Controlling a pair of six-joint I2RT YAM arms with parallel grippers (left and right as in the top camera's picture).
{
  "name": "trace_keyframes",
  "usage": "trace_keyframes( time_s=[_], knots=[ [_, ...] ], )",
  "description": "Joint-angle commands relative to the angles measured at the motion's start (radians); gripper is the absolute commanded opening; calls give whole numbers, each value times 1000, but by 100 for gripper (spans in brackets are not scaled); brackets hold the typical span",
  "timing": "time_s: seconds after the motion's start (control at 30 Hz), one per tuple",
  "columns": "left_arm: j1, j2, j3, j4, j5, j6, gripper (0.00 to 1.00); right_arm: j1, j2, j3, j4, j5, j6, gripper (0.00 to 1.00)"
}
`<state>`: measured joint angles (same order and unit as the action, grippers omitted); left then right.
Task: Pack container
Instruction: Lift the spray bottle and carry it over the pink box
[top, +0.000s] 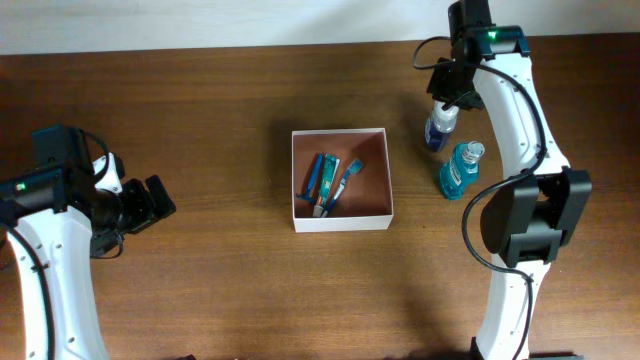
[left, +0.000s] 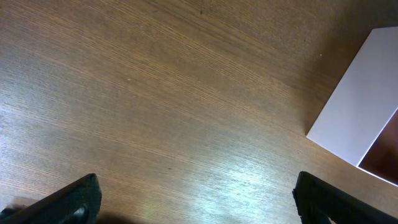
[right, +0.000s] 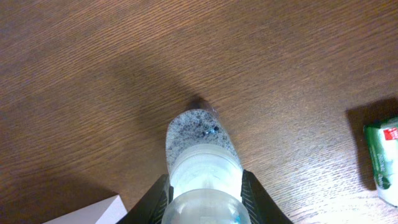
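item: container (top: 340, 222), square, shallow, open on top, thin white walls, pinkish-tan floor; stands at the middle of the table (top: 200, 100), between the two arms. contents: slim blue toiletries (top: 325, 183) lying together toward one side, one of them looking like a toothbrush; the rest of the floor bare. handling, by my judgement: light, with thin walls likely to flex if pinched, and prone to slide on the smooth wood when nudged; best left standing and loaded from above, or steadied by one wall near a corner if it must be held. item: dark blue bottle (right: 198, 140) with a clear top, upright, near the container's right side by a corner; looks stiff, smooth and round, so apt to twist in a pinch. right gripper (right: 202, 202): its fingers (right: 152, 202) lie against both sides of the bottle near the cap, clamped on it as far as i can see. item: blue bottle (top: 460, 172), upright, just beside the dark blue one, apart from the container. item: green packet (right: 380, 158), on the wood off to one side of the dark blue bottle. left gripper (left: 199, 202): jaws wide apart, nothing between them, over bare wood well to the left of the container.
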<state>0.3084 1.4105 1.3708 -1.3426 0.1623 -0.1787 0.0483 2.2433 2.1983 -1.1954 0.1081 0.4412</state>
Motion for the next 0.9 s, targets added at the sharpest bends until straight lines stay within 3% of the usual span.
trace_keyframes(
  time_s=[0.0,0.13,0.57,0.87],
  knots=[
    [5,-12,1,0,10,9,99,-5,2,13,4,17,-8,23],
    [5,-12,1,0,10,9,99,-5,-9,19,4,18,-42,18],
    [5,-12,1,0,10,9,99,-3,-16,294,-159,14,-71,18],
    [5,-12,1,0,10,9,99,-1,-21,545,-336,-214,-124,19]
  ],
)
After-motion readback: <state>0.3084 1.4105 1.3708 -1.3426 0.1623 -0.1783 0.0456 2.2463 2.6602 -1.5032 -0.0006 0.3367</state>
